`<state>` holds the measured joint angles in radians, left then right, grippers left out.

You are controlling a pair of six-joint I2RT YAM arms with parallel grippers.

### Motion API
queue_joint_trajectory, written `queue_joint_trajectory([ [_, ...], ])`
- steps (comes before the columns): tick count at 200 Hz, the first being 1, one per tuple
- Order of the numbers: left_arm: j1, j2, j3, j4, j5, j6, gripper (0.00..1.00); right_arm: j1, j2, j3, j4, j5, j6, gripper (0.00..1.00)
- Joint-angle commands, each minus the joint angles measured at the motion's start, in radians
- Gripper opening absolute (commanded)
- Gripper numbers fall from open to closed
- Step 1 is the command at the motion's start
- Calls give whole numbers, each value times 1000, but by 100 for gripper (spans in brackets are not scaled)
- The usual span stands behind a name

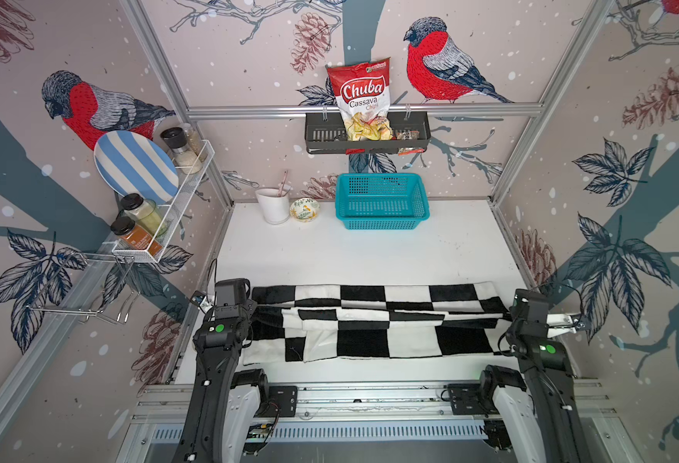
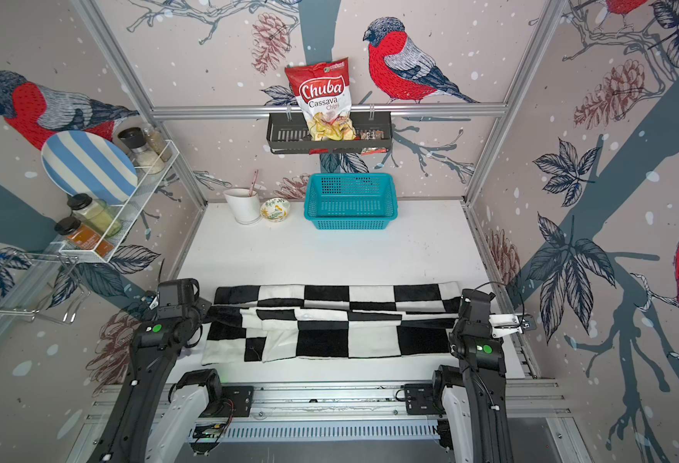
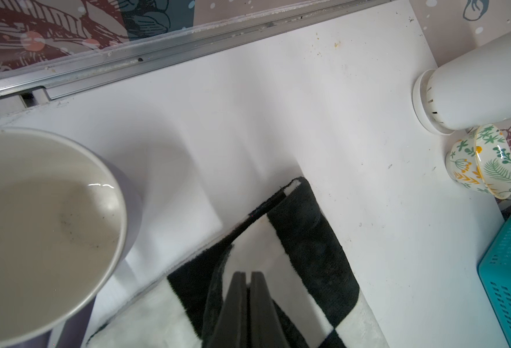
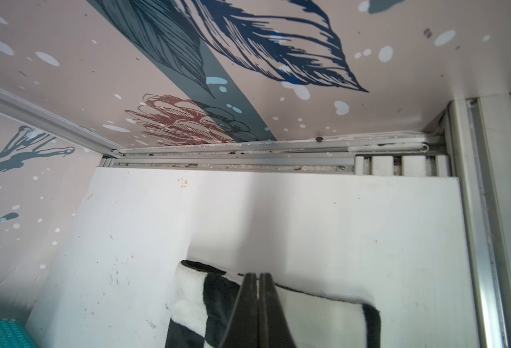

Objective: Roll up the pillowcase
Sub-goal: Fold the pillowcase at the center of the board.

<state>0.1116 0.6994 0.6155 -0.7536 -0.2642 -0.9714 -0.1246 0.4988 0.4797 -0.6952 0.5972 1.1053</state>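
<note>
The black-and-white checkered pillowcase point(image 1: 369, 336) point(image 2: 329, 336) lies across the front of the white table point(image 1: 369, 256), partly folded over itself. A taut fold runs from end to end. My left gripper point(image 1: 249, 312) point(image 2: 205, 310) is at its left end. In the left wrist view the left gripper point(image 3: 249, 275) is shut, with the pillowcase point(image 3: 308, 229) bunched up beside its fingers. My right gripper point(image 1: 512, 316) point(image 2: 456, 316) is at the right end. Seen from the right wrist, the right gripper point(image 4: 258, 275) is shut over the pillowcase point(image 4: 317, 313) edge.
A teal basket point(image 1: 381, 202) stands at the back of the table, with a white cup point(image 1: 272, 206) and a small floral bowl point(image 1: 305, 209) to its left. Side rails point(image 1: 506, 240) border the table. A spice rack point(image 1: 161, 224) hangs on the left wall.
</note>
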Motion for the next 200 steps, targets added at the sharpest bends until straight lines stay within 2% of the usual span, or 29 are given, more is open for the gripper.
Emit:
queue_joint_trajectory([
  [1, 4, -3, -1, -43, -34, -48, 0, 10, -5, 9, -52, 53, 81, 3],
  [32, 4, -21, -4, -56, -19, -65, 0, 28, -22, 19, -72, 71, 97, 7],
  [38, 4, -27, -5, -60, -14, -67, 3, 31, -27, 19, -72, 71, 97, 12],
  [47, 3, -35, -4, -64, -9, -71, 5, 37, -36, 19, -76, 74, 99, 26],
  [56, 4, -46, -2, -70, -9, -74, 9, 40, -44, 20, -76, 76, 98, 34],
  [62, 4, -51, -3, -70, -6, -72, 17, 42, -50, 20, -77, 78, 99, 40],
  [68, 3, -56, -1, -71, -2, -69, 29, 43, -58, 18, -74, 78, 98, 48],
  [77, 3, -64, 6, -70, 1, -60, 54, 46, -69, 13, -58, 70, 78, 62],
  [83, 4, -70, 12, -70, 5, -51, 69, 46, -71, 11, -45, 63, 63, 66],
  [89, 4, -74, 18, -62, 10, -36, 75, 47, -74, 8, -21, 45, 29, 68],
  [98, 4, -77, 30, -47, 12, 6, 79, 47, -72, -2, 52, 1, -65, 72],
  [111, 4, -72, 51, -16, 19, 45, 76, 48, -63, -13, 136, -87, -163, 73],
  [122, 4, -63, 49, 74, 99, 109, 74, 48, -46, -27, 234, -197, -265, 73],
  [144, -2, -4, 28, 227, 233, 173, 61, 71, 48, -36, 341, -346, -344, 69],
  [160, -9, 75, 2, 320, 326, 193, 48, 105, 158, -36, 384, -417, -369, 66],
  [176, -38, 170, -31, 406, 381, 208, 43, 163, 264, -33, 420, -459, -382, 59],
  [184, -64, 214, -46, 451, 388, 220, 41, 198, 316, -39, 446, -465, -387, 56],
  [200, -119, 300, -62, 502, 358, 219, 37, 277, 414, -44, 496, -458, -378, 56],
])
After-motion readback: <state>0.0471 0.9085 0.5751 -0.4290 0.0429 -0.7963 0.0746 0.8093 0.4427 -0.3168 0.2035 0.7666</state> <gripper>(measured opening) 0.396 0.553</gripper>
